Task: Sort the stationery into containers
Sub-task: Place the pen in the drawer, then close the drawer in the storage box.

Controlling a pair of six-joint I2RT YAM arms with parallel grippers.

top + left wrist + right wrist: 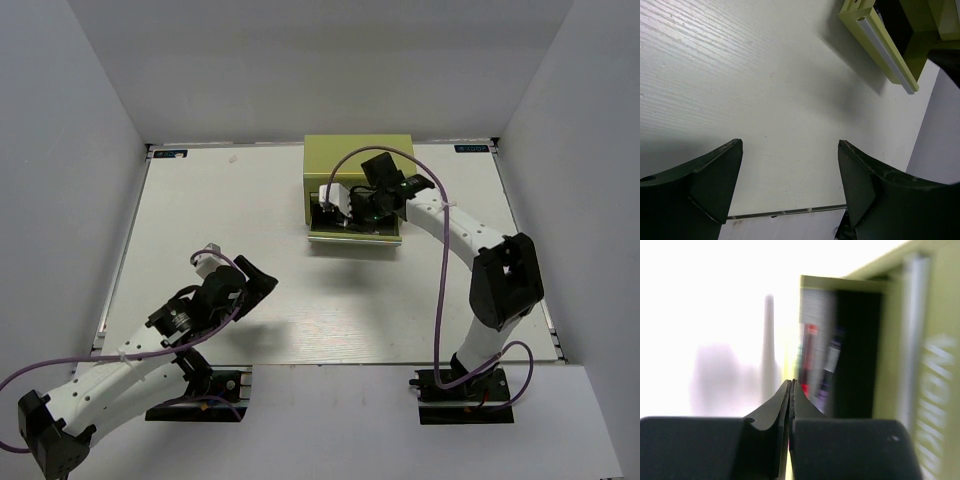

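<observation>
The yellow-green chest (358,150) stands at the back centre of the table, one drawer (355,235) pulled out toward me. My right gripper (328,212) hangs over the open drawer, its jaws shut with nothing between them (792,382). In the blurred right wrist view a red-pink pen (810,357) and a dark purple pen (832,360) lie inside the drawer, beside the chest's lettered front (940,370). The other pens cannot be made out. My left gripper (262,282) is open and empty (790,145) above the bare table at the near left.
The open drawer's front lip (885,45) shows at the top right of the left wrist view. White walls close in the table (250,220) on three sides. The right arm's purple cable (440,300) loops over the table's right part.
</observation>
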